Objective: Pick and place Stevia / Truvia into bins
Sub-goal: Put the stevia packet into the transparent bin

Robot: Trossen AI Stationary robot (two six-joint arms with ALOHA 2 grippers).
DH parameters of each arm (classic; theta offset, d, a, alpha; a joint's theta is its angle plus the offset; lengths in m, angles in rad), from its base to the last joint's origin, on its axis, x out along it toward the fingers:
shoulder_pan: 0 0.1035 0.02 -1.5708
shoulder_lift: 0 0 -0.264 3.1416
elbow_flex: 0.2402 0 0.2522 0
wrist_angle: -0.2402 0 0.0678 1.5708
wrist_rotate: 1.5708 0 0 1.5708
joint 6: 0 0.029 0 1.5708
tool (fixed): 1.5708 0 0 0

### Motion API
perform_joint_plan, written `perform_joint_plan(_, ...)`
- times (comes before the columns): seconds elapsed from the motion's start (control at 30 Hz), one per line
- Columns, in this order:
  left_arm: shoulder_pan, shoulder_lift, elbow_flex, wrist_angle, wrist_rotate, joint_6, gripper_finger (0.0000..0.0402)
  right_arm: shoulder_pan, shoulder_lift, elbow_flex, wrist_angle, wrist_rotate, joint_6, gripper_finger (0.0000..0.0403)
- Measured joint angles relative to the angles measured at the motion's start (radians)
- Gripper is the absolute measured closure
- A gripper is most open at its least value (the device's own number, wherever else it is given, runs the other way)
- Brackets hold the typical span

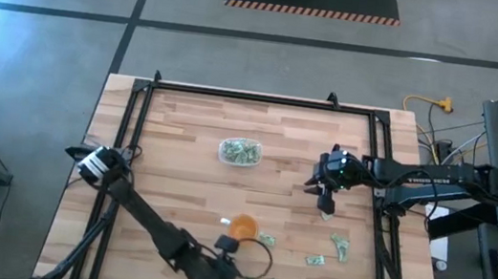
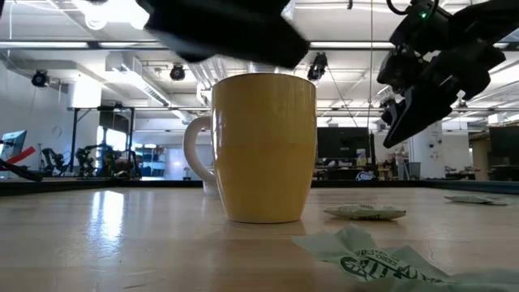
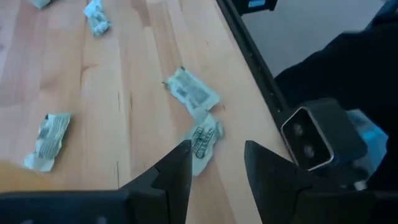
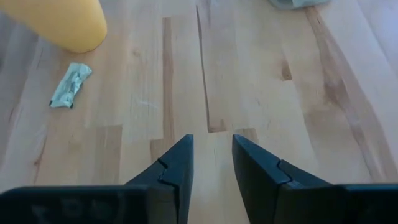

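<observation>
bare wood lies between tub [image 1: 240, 152] and orange cup [image 1: 243, 226].

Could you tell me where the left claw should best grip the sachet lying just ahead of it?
Probably from straight above. The sachet lies flat and crumpled on the table, so the open left claw should straddle its narrow width and pinch across a raised wrinkle at mid-length.
</observation>
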Motion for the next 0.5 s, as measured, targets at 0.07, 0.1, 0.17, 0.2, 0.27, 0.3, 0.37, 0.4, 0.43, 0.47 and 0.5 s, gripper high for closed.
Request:
perform_joint_plan(0.07, 0.000, 0.016, 0.069, -0.074, -0.002, 0.000, 0.0272, 0.000, 0.000, -0.009, 0.000, -0.001, 0.000, 0.0303)
perform_joint_plan(0.1, 0.000, 0.023, 0.094, -0.099, -0.006, 0.000, 0.0272, 0.000, 0.000, -0.014, 0.000, -0.002, 0.000, 0.0304)
perform_joint_plan(0.17, -0.003, 0.031, 0.139, -0.136, -0.016, 0.010, 0.0272, 0.003, 0.000, -0.027, 0.003, -0.002, 0.000, 0.0306)
perform_joint_plan(0.2, -0.004, 0.031, 0.152, -0.155, -0.028, 0.026, 0.0272, 0.005, 0.000, -0.033, 0.000, -0.002, 0.000, 0.0307)
perform_joint_plan(0.27, -0.002, 0.031, 0.169, -0.168, -0.034, 0.060, 0.0272, 0.008, 0.000, -0.047, 0.003, -0.002, 0.000, 0.0309)
perform_joint_plan(0.3, 0.003, 0.031, 0.174, -0.168, -0.031, 0.077, 0.0272, 0.009, 0.000, -0.055, 0.004, -0.002, 0.000, 0.0310)
perform_joint_plan(0.37, 0.018, 0.031, 0.188, -0.185, -0.008, 0.092, 0.0272, 0.013, 0.000, -0.073, 0.020, -0.002, 0.001, 0.0310)
perform_joint_plan(0.4, 0.029, 0.031, 0.197, -0.190, 0.011, 0.105, 0.0272, 0.013, -0.001, -0.085, 0.034, -0.003, 0.002, 0.0309)
perform_joint_plan(0.43, 0.038, 0.031, 0.205, -0.191, 0.032, 0.114, 0.0272, 0.014, -0.001, -0.099, 0.050, -0.003, 0.004, 0.0308)
perform_joint_plan(0.47, 0.046, 0.031, 0.213, -0.194, 0.047, 0.130, 0.0272, 0.014, -0.001, -0.112, 0.069, -0.003, 0.009, 0.0308)
perform_joint_plan(0.5, 0.053, 0.031, 0.218, -0.200, 0.054, 0.141, 0.0272, 0.014, -0.001, -0.123, 0.083, -0.003, 0.014, 0.0307)
